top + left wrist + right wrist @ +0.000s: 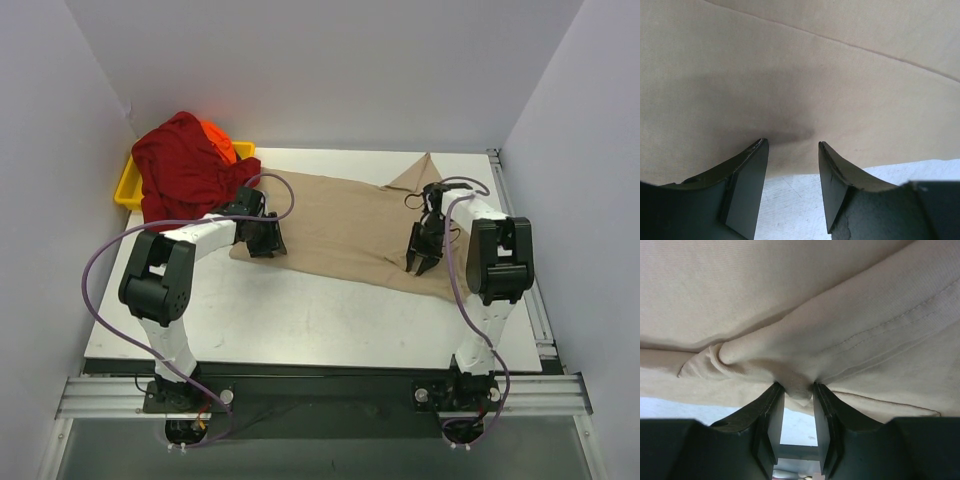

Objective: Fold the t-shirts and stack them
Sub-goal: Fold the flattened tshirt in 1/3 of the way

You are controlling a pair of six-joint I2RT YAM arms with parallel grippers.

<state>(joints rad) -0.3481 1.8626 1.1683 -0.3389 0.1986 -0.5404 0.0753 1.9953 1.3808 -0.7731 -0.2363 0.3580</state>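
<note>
Across the middle of the white worktop, the tan t-shirt is lying spread out and mostly flat, running from the left-centre toward the right edge, with one pointed corner of cloth reaching to the far side. At the far left corner the dark red t-shirt is sitting in a crumpled heap. It is covering much of the yellow tray and spilling over its side, close to the left end of the tan t-shirt. Behind this heap the orange t-shirt is showing only as a small bright patch. The left gripper is hanging at the near left edge of the tan t-shirt. In the left wrist view its fingers are standing apart, with bare worktop between them and the cloth edge just in front of the tips, so it is open and holding nothing. The right gripper is reaching down on the right part of the same shirt. In the right wrist view its fingers are pinching a small bunched fold of the tan cloth, and wrinkles are spreading out from this pinch.
</note>
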